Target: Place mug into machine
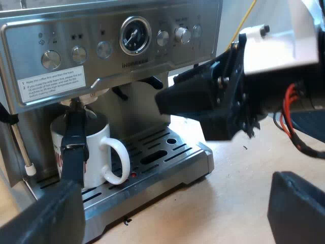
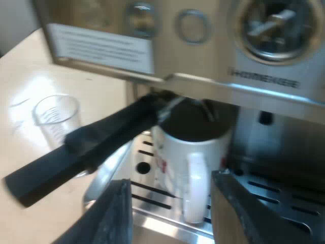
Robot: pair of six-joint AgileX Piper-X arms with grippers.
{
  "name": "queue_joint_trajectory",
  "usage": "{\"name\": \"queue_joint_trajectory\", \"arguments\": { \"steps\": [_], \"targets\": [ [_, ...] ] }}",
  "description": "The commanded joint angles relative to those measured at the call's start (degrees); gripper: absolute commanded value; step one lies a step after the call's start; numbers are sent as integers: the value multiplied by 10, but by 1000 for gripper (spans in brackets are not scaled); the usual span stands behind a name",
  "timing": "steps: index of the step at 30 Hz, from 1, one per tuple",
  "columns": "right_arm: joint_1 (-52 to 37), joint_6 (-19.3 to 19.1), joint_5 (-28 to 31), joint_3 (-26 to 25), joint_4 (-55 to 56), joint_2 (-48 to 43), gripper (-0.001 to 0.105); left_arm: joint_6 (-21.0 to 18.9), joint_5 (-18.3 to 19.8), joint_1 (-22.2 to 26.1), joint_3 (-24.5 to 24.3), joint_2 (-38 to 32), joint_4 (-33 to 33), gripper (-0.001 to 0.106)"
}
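Over the tabletop [image 1: 238, 168] at the front of the espresso machine [image 1: 101, 30], the left gripper [image 1: 175, 190] hangs with its fingers spread wide and nothing between them, well apart from the mug [image 1: 96, 152]. No hazard is noted from that arm as it stands. The mug stands upright on the drip tray [image 1: 167, 152], beneath the holder [image 1: 81, 105], whose dark handle [image 1: 75, 145] juts out across the mug's front. The placement looks complete.

The right gripper [image 2: 170, 203] is clear of the mug, fingers parted in front of the mug's handle [image 2: 195, 188] and not closed on it. Both fingers are clear of that handle, with no contact.

Risks, as judged:
- A measuring glass [image 2: 56, 119] stands on the tabletop near the far end of that dark handle. It looks light and would likely topple if the arm swept wide.

Recommended: back the right gripper straight out with its fingers apart.
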Motion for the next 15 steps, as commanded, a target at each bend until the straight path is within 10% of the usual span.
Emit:
{"name": "queue_joint_trajectory", "arguments": {
  "steps": [1,5,15],
  "targets": [
    [-1,-22,3,-7,-22,-4,31,-8,-2,-2,-4,-2,-1,81],
    [-8,-44,3,-6,-57,-4,0,-8,-2,-2,-4,-2,-1,81],
    [-53,-42,-43,-7,-157,30,0,-14,-2,-2,-4,23,-4,81]
  ]
}}
